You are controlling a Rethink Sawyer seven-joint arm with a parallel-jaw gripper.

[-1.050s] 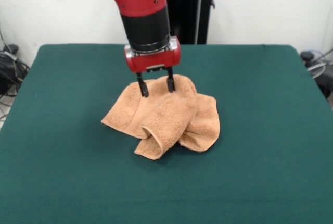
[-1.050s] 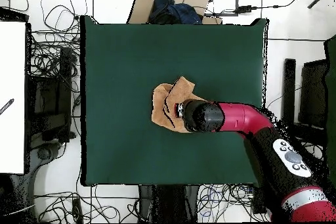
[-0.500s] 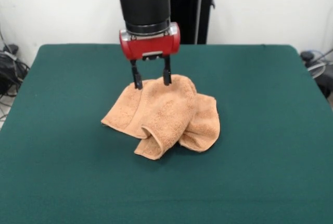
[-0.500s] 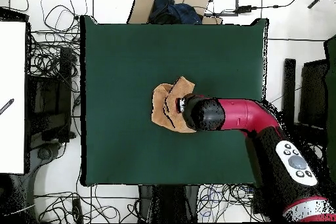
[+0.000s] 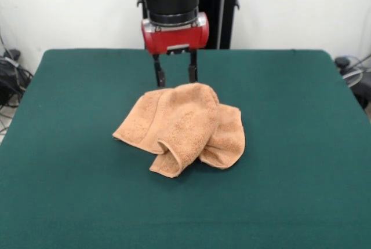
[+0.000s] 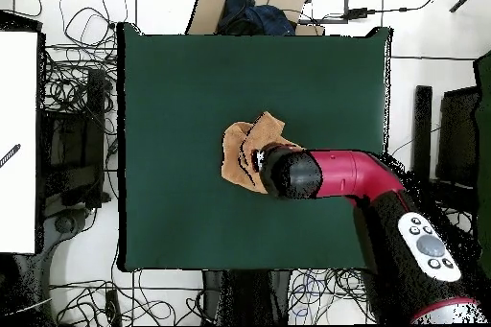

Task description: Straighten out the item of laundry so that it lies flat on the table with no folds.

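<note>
The item of laundry (image 5: 184, 126) is a peach-orange towel, crumpled into overlapping folds near the middle of the dark green table (image 5: 290, 145). One rolled fold points toward the front edge. My gripper (image 5: 175, 75) hangs a little above the towel, open, with nothing between its black fingers (image 5: 159, 78). From overhead, the towel (image 6: 240, 151) shows partly, its right part covered by the red arm (image 6: 345, 175); the gripper is hidden under the arm's end there.
Cables and equipment lie on the floor around the table (image 6: 173, 83). A cardboard box (image 6: 249, 2) with dark contents sits past the table's top edge in the overhead view. A white surface (image 6: 19, 141) stands at the left.
The gripper has risen off the towel. It stays open. The towel's heap keeps its shape.
</note>
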